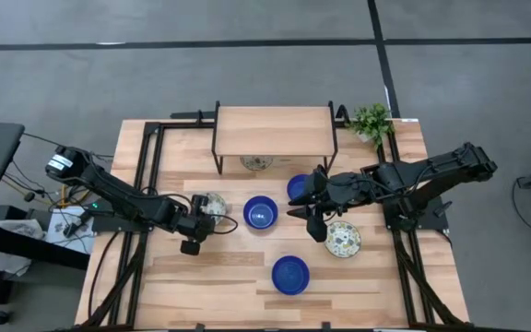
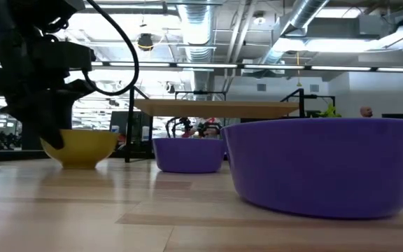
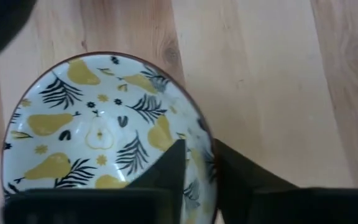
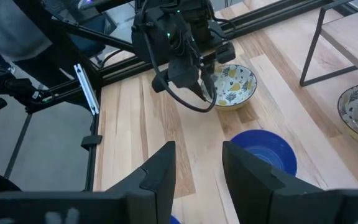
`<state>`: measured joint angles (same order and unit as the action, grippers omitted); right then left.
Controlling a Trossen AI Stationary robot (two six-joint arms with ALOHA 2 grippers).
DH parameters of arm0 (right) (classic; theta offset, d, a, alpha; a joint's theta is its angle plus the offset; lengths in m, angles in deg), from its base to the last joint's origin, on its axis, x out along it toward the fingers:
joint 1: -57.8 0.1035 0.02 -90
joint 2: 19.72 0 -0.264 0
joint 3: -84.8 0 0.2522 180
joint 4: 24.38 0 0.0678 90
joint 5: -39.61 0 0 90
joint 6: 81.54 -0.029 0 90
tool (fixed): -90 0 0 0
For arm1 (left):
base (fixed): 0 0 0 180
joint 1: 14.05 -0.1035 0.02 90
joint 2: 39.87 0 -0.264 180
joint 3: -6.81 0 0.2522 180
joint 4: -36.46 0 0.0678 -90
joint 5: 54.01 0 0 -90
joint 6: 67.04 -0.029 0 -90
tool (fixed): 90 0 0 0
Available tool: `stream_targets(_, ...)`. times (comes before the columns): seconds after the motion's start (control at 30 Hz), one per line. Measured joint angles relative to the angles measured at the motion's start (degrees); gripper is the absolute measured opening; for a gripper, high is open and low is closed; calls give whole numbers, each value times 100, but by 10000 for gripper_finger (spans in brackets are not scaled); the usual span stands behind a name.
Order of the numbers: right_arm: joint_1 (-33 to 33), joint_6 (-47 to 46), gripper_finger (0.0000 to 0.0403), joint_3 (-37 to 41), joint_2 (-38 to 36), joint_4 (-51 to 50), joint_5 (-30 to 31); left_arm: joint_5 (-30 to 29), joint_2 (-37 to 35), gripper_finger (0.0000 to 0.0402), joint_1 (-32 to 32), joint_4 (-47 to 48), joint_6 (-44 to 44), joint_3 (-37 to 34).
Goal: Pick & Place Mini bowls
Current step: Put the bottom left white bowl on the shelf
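1. The left gripper (image 1: 203,221) has its fingers (image 3: 166,171) astride the rim of a pear-patterned bowl (image 1: 215,205) at the desk's (image 1: 238,277) left-centre, one inside, one outside; it looks like a pinch, though contact is hard to confirm.
2. The right gripper (image 1: 310,205) hovers with fingers spread, between a blue bowl (image 1: 260,213) and a patterned bowl (image 1: 343,239).
3. Another blue bowl (image 1: 290,275) sits nearer the front edge.
4. These look glazed: stiff, slick, chippable. The rim is the sensible hold; grip firmly and lift level.
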<state>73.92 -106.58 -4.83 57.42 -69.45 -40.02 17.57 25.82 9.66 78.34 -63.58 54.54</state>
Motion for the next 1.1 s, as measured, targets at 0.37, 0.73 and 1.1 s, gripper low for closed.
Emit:
stream_targets(0.37,-2,0,120,0,0,1,2,69,-4,12,-2,65,61,179)
stream_targets(0.73,-2,-4,120,0,0,50,-2,-262,0,11,0,1234,-485,1449)
stream_targets(1.1,-2,-34,120,-233,-26,147,-9,-767,0,11,-300,1349,-1391,2897)
